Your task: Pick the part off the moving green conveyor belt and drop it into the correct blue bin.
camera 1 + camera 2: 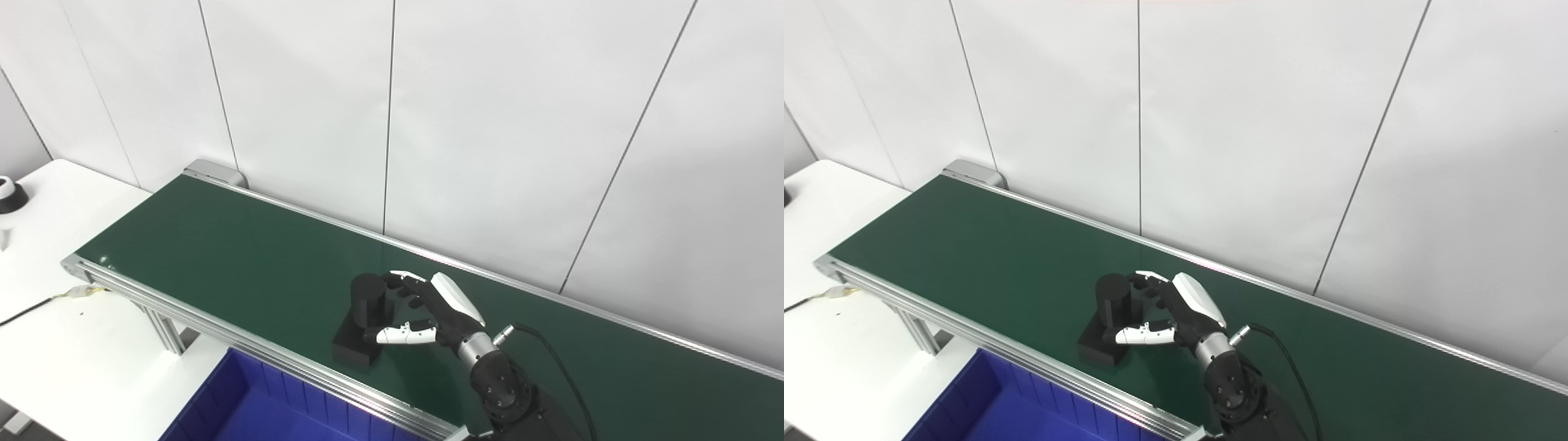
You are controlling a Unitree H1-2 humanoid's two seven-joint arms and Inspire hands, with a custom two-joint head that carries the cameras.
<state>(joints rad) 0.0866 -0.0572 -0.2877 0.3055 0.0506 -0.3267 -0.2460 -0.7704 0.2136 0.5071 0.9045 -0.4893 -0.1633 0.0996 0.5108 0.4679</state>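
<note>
Right hand (429, 309) curls partly around black part (365, 318) on belt (233, 245).

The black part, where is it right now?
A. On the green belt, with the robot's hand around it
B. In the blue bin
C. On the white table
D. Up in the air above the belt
A: the black part sits on the green belt while the right hand has its fingers and thumb around the part's round upright post; the blue bin holds nothing that shows.
</note>
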